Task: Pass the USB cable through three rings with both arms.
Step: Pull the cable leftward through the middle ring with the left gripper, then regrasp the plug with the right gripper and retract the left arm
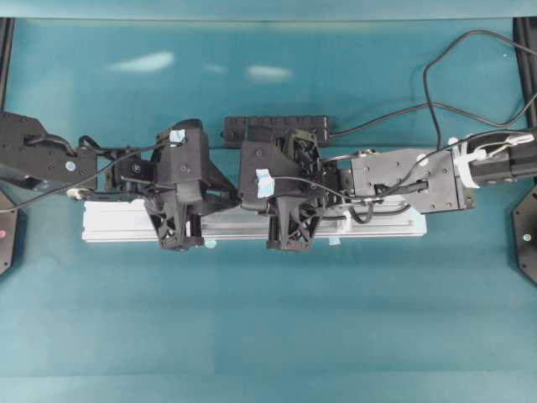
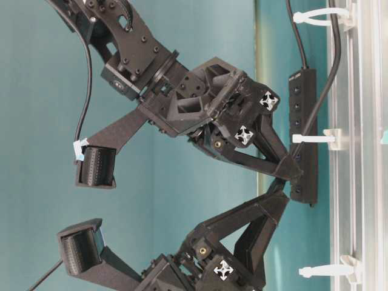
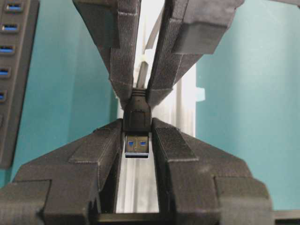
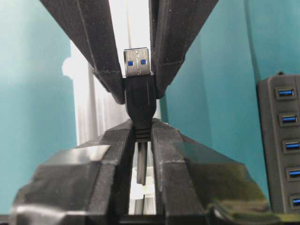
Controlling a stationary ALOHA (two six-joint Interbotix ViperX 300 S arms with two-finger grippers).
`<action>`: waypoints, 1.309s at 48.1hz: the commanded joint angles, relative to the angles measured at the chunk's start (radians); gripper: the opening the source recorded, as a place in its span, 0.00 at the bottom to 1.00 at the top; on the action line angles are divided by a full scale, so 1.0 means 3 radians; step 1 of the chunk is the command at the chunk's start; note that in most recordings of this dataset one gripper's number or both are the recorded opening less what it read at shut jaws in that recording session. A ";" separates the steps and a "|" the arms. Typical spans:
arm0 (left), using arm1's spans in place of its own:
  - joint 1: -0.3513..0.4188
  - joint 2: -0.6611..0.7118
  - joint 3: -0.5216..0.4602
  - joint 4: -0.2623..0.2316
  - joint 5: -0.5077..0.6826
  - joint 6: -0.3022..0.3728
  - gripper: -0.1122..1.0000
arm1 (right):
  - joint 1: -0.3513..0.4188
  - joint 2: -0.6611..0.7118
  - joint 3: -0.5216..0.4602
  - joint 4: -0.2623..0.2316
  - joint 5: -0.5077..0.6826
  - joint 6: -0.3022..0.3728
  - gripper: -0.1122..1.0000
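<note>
Item 1, nearest the lens: left gripper (image 3: 137, 137). I see its two fingers pressed against the flanks of the black plug, closed on it, directly above the rail (image 1: 377, 225). The metal tip with its blue insert faces my left wrist camera.

Item 2: right gripper (image 4: 143, 130). It sits tip to tip with the left one, also over the rail. Its fingers are narrowed onto the ribbed neck just behind the plug, pinching it.

Item 3: rail, a long silver extrusion. It lies flat under both grippers and reaches beyond them at each end.

Item 4: multi-port hub (image 1: 277, 130), black and oblong. It lies parallel to the rail on its far side, a little apart from it.

Item 5: USB cable (image 3: 137, 117). Its plug end is held between both grippers above the rail. Behind the right fingers the cord drops toward a whitish clip. I cannot tell whether it passes through.

Item 6: three rings (image 2: 315, 138). These whitish loops stand out from the rail, spaced along its length.
</note>
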 commanded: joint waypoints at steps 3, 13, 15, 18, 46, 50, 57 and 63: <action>-0.0015 -0.0133 -0.0082 0.0000 -0.0031 -0.0005 0.32 | 0.0015 -0.0026 -0.0051 -0.0005 0.0015 -0.0026 0.05; -0.0015 -0.0353 -0.0026 0.0000 0.0026 -0.0005 0.81 | 0.0015 -0.0020 -0.0061 -0.0005 0.0066 -0.0041 0.05; -0.0015 -0.0435 -0.0005 0.0000 0.0077 -0.0005 0.87 | 0.0015 -0.0015 -0.0072 -0.0005 0.0087 -0.0041 0.04; -0.0015 -0.0562 0.0026 0.0000 0.0169 -0.0005 0.86 | 0.0015 -0.0010 -0.0087 -0.0005 0.0118 -0.0041 0.04; -0.0010 -0.2378 0.0706 0.0000 0.0977 0.0000 0.77 | 0.0133 0.0143 -0.0373 -0.0005 0.0578 -0.0297 0.04; -0.0015 -0.2603 0.0731 0.0000 0.1299 -0.0015 0.77 | 0.0138 0.0159 -0.0409 -0.0005 0.0644 -0.0297 0.04; -0.0056 -0.2833 0.0747 0.0000 0.1641 -0.0010 0.77 | 0.0148 0.0205 -0.0476 0.0005 0.0757 -0.0297 0.04; -0.0072 -0.2884 0.0752 0.0000 0.1764 -0.0015 0.77 | 0.0169 0.0261 -0.0537 0.0010 0.0854 -0.0302 0.04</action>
